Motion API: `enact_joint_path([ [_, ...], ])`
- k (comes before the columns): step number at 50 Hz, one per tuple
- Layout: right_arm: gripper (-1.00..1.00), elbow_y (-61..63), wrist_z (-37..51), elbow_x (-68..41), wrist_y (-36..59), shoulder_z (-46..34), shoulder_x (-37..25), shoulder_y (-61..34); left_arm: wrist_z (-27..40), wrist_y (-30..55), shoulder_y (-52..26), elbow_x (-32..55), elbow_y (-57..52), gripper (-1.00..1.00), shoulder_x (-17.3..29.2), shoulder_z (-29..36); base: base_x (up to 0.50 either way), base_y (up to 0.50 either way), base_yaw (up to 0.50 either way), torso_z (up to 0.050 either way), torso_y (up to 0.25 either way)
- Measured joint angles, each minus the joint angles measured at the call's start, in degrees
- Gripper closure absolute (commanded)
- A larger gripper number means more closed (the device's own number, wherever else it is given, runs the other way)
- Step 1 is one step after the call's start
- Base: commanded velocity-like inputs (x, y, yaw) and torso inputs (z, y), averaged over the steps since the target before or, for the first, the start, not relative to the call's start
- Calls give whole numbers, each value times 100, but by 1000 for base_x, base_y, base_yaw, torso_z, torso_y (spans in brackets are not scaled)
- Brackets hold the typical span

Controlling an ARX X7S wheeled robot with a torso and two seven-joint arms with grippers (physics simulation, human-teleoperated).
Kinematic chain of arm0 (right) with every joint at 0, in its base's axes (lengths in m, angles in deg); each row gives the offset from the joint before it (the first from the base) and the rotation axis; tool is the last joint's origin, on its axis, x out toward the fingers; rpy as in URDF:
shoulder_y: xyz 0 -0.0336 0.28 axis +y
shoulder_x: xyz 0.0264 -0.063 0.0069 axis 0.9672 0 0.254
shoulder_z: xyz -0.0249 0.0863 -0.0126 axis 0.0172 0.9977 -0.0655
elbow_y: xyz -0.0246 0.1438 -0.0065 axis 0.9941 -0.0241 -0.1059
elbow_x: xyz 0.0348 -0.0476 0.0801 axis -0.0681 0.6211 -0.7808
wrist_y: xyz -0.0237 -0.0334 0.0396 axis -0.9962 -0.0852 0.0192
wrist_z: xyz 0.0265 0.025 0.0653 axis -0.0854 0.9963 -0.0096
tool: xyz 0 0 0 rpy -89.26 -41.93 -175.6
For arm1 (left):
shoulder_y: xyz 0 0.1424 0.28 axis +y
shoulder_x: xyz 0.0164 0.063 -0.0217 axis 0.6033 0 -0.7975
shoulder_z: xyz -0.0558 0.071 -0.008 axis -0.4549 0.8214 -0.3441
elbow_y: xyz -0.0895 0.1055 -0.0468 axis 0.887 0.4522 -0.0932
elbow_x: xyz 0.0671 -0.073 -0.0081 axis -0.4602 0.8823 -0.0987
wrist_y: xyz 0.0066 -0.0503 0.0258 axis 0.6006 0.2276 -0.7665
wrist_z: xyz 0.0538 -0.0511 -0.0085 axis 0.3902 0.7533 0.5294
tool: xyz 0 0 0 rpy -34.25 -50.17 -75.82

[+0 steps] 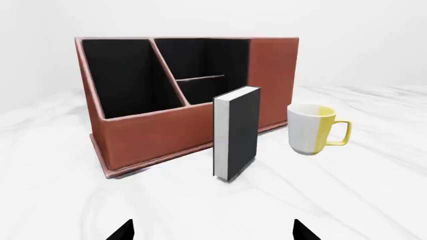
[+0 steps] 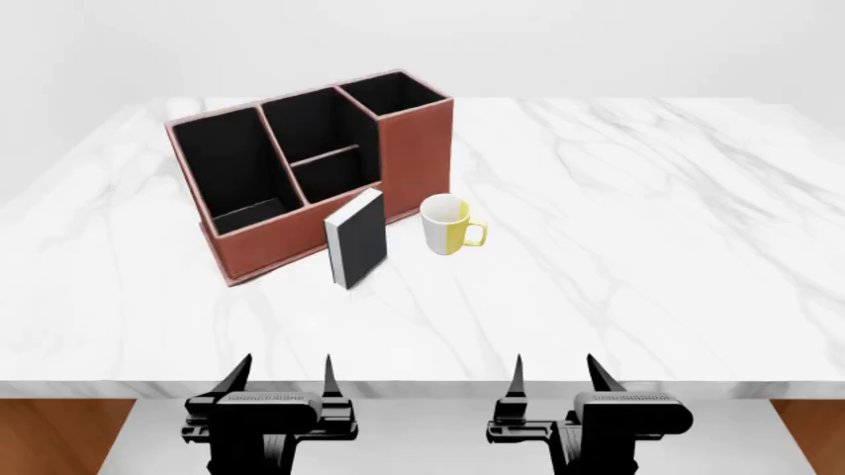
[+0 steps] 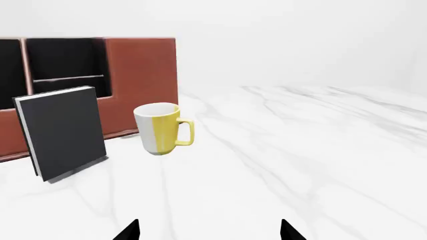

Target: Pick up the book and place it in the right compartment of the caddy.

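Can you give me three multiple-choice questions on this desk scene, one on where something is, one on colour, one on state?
1. Where does the small black-covered hardcover book stand?
A. inside the organiser
B. on the marble table in front of the organiser
C. flat under the mug

2. What colour is the handle of the white ceramic mug?
A. yellow
B. red
C. black

3. How are the two grippers?
A. both shut on the book
B. one holding the mug
C. both open and empty

Answers:
1 B, the book stands upright on the white marble table, before the reddish-brown leather-look caddy.
2 A, the mug's handle and one side show yellow.
3 C, the left gripper and right gripper sit at the near table edge, jaws apart, nothing between them.
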Motion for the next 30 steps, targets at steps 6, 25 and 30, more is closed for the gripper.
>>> enact_joint_path([
  [6,-100,23,72,-49,-28,-69,-60,24,109,-40,2,52,7,-100,52,65,0,0,0,0,0],
  [25,-100,58,374,-250,-118,-271,-261,-2,500,-81,-84,237,17,-100,276,308,0,0,0,0,0],
  [30,-100,60,409,-257,-167,-282,-273,-3,624,-114,-105,191,31,-100,315,357,0,0,0,0,0],
])
